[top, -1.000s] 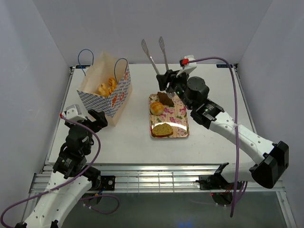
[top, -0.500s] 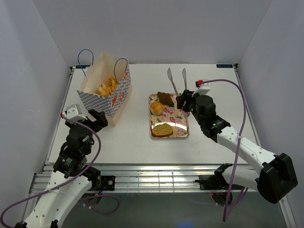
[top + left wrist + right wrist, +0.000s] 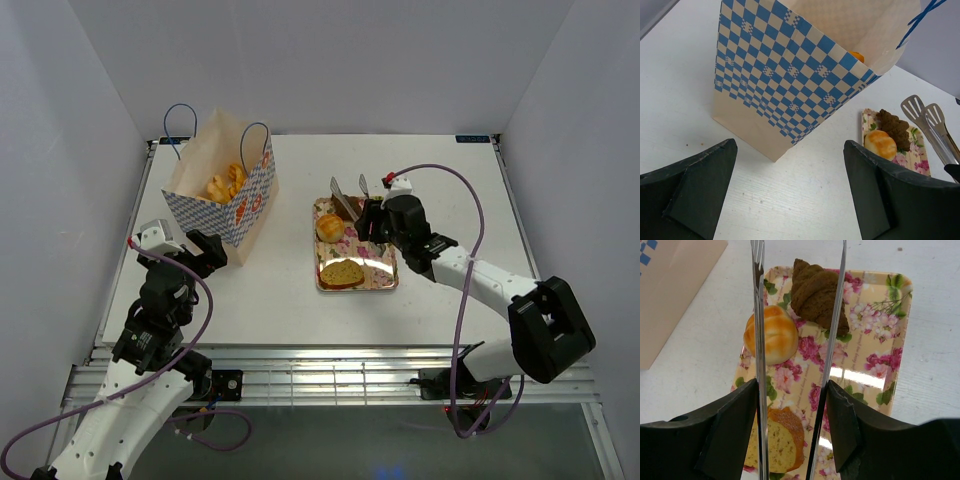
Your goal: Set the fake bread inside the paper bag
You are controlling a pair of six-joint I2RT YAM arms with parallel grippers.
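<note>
The paper bag [image 3: 240, 205] stands upright at the back left with golden breads [image 3: 225, 183] inside; it fills the left wrist view [image 3: 790, 75]. On the floral tray [image 3: 378, 245] lie a round bun [image 3: 330, 227], a dark brown piece [image 3: 352, 210] and a flat slice [image 3: 343, 272]. My right gripper [image 3: 372, 222] holds metal tongs [image 3: 343, 200], whose two open arms [image 3: 759, 365] reach over the tray, straddling the dark brown piece [image 3: 817, 292] beside the bun [image 3: 771, 335], above the slice [image 3: 777, 440]. My left gripper [image 3: 195, 255] is open and empty [image 3: 790, 185] near the bag's front corner.
White walls close in the table at the left, back and right. The tray's rim [image 3: 875, 360] lies just right of the bag's base. The bag's blue cord handles [image 3: 180, 125] stick up at the back. The tongs and tray also show in the left wrist view [image 3: 930, 125].
My right arm has swung the tongs down from high above to low over the tray. The left arm has not moved.
</note>
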